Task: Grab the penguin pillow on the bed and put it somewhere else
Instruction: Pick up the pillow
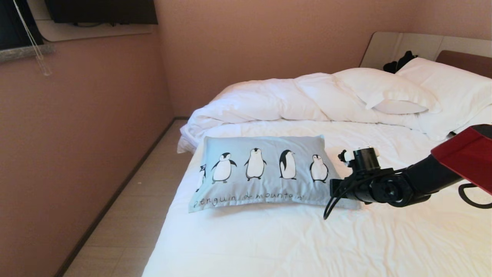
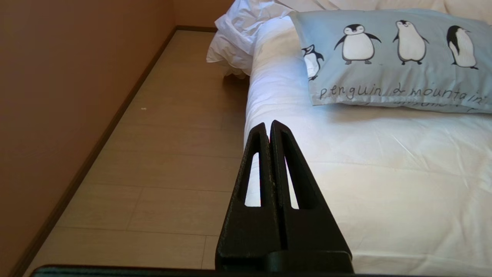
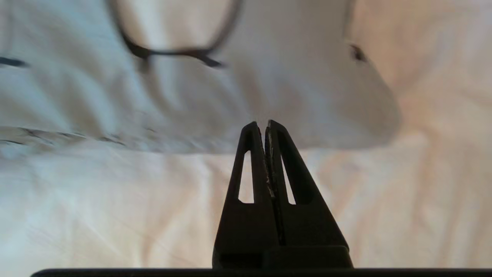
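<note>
Hovering closed over the bed (image 1: 269, 238), the right hand (image 3: 265, 124) nears the penguin pillow's (image 1: 265, 169) right edge.

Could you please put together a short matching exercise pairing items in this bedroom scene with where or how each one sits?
Column one:
1. penguin pillow
2. right end effector
3. left end effector
4. black clothing bundle

Column two:
A. shut, empty, at the near edge of the bed, above the floor
B. by the headboard, behind the white pillows
C. flat on the white sheet, near the duvet
D. shut, empty, pointing at the blue pillow's corner

Pairs: 1-C, 2-D, 3-A, 4-B
</note>
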